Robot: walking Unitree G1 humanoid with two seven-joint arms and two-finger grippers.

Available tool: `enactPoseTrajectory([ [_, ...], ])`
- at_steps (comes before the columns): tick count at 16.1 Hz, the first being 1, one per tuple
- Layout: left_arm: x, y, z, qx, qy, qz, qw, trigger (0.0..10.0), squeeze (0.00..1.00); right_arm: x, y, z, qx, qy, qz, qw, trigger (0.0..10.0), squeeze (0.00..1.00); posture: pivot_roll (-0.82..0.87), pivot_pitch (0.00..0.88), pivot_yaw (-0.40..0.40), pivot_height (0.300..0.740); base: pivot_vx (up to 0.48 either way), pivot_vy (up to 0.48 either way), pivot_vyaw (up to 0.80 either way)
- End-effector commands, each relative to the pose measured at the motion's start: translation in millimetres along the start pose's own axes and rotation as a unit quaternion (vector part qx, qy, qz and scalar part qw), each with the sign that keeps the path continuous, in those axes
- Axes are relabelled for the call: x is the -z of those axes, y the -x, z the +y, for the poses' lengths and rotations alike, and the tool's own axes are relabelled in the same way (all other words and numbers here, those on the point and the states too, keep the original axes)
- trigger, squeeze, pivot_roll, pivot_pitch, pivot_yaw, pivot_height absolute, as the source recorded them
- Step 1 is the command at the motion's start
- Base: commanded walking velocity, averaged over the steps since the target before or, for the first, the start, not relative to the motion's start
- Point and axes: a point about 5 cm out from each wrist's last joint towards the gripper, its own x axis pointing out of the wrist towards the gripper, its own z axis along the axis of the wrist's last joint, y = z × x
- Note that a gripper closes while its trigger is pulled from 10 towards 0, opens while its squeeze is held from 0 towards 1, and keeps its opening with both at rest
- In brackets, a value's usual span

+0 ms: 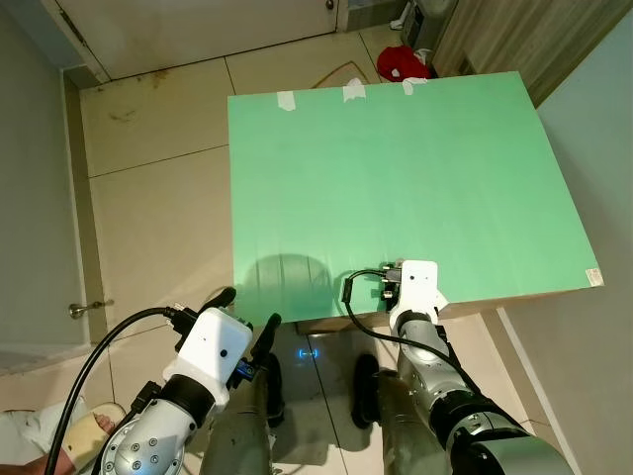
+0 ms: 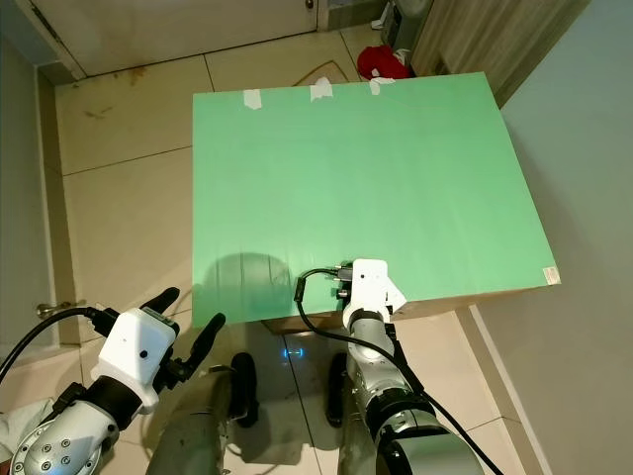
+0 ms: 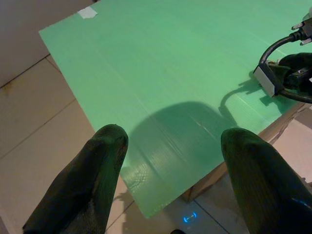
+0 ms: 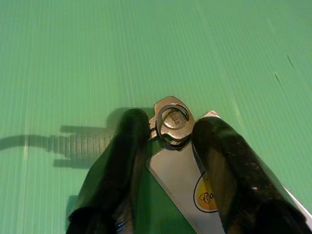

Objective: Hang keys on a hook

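Note:
A silver key on a round ring (image 4: 170,119), joined to a white tag with a yellow mark (image 4: 187,183), lies on the green tabletop (image 1: 396,168). My right gripper (image 4: 168,122) is down over it at the table's near edge, its two black fingers (image 4: 122,146) close on either side of the key and tag. From the head views the right wrist (image 1: 415,287) hides the fingers and the keys. My left gripper (image 1: 247,312) hovers open and holds nothing, just off the table's near left corner, above the floor.
Three bits of white tape (image 1: 353,93) mark the table's far edge. A red object (image 1: 401,64) lies on the tiled floor behind it, near a wooden cabinet (image 1: 514,35). A wall runs along the right. A person's slippered foot (image 1: 89,426) shows at lower left.

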Motion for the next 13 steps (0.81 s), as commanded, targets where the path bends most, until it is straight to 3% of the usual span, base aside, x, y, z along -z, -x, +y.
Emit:
enactPoseTrajectory([
  [1, 2, 5.2, -0.6, -0.001, -0.003, 0.012, 1.0, 10.0, 0.0, 16, 8.2, -1.3, 0.0, 0.003, 0.028, 1.0, 0.0, 0.0, 0.23, 0.451, -0.013, 0.722, 0.0, 0.0, 0.0],
  [11, 3, 3.9, 0.6, -0.002, -0.007, 0.012, 1.0, 10.0, 0.0, 21, 10.7, -13.4, -0.006, 0.003, 0.022, 1.0, 0.0, 0.0, 0.22, 0.456, -0.014, 0.722, 0.0, 0.0, 0.0],
  [12, 2, 2.4, -0.3, -0.001, -0.008, 0.01, 1.0, 10.0, 0.0, 19, 10.3, -14.8, -0.006, -0.001, 0.015, 1.0, 0.0, 0.0, 0.22, 0.455, -0.014, 0.722, 0.0, 0.0, 0.0],
  [13, 3, 1.3, -0.2, 0.0, -0.009, 0.009, 1.0, 10.0, 0.0, 19, 9.4, -15.0, 0.003, -0.041, 0.026, 0.999, 0.0, 0.0, 0.21, 0.455, -0.014, 0.722, 0.0, 0.0, 0.0],
])
